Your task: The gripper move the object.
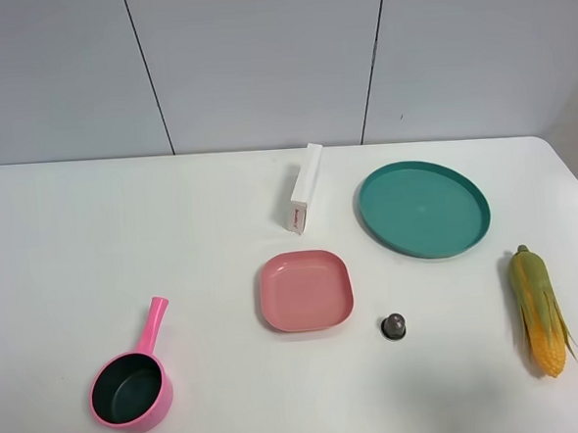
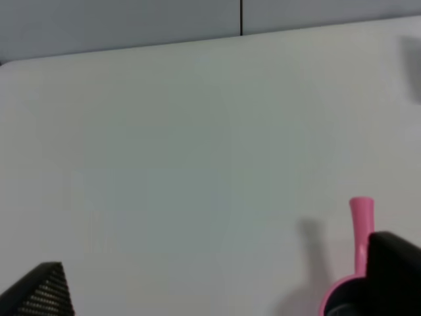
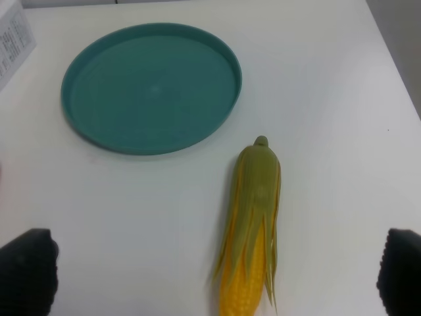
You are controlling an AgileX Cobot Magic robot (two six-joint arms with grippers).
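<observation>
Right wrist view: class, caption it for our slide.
Open end effector above a husked corn cob lying beside an empty teal plate.

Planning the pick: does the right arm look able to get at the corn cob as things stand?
Probably yes. In the right wrist view the corn cob lies alone on the table, between the two open fingertips of the right pincer. The teal plate sits apart from it, so nothing blocks the way.

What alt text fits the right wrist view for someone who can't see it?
A corn cob with green husk and yellow kernels lies on the white table, centred between the open right gripper's two black fingertips. Beyond it sits an empty teal plate, apart from the cob.
</observation>
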